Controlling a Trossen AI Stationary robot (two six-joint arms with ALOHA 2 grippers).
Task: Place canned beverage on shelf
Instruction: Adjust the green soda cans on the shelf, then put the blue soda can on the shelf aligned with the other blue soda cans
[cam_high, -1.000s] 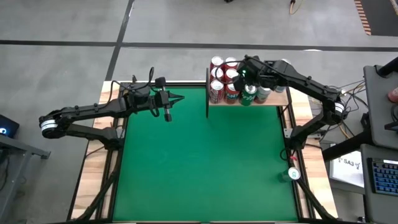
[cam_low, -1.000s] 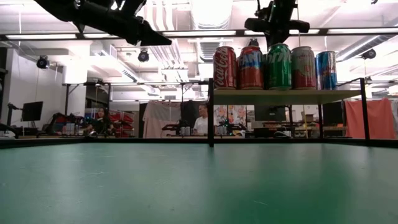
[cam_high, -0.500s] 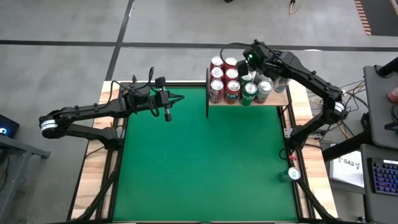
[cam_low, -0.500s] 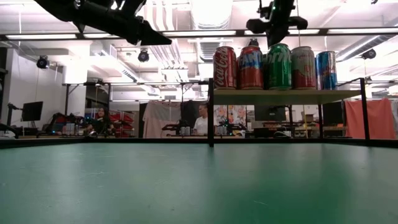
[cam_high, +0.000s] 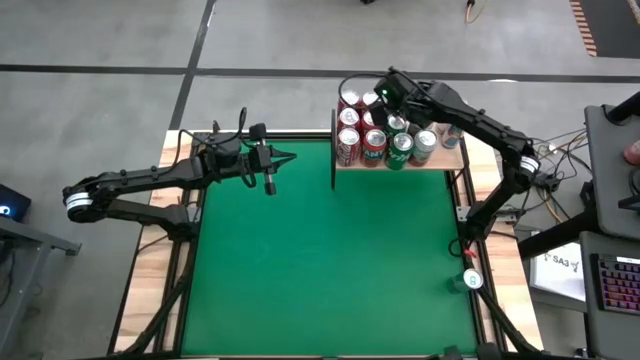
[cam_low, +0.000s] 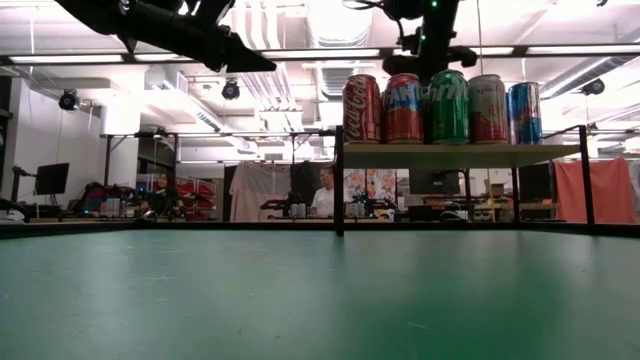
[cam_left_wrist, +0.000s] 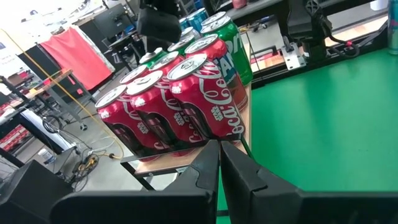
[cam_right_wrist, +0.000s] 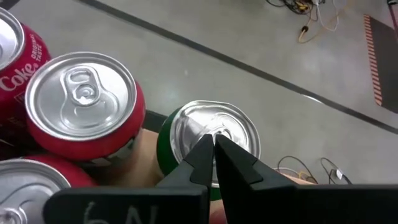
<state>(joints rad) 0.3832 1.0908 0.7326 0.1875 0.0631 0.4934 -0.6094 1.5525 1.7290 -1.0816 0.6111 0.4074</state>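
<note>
Green felt covers the table (cam_high: 320, 260), the biggest thing in the high view, framed in pale wood. At about one o'clock on its far edge stands the shelf (cam_low: 460, 156), a light-wood board on thin black posts, crowded with upright cans (cam_high: 385, 130): red cola cans on the side nearest the left arm, a green one and paler ones beyond. The right gripper (cam_right_wrist: 211, 155) hangs over the back row of cans, jaws together and holding nothing, its tips just above the silver top of a green can (cam_right_wrist: 214, 134). The left gripper (cam_high: 285, 158) waits at about eleven o'clock above the felt, jaws together too, pointing toward the shelf.
</note>
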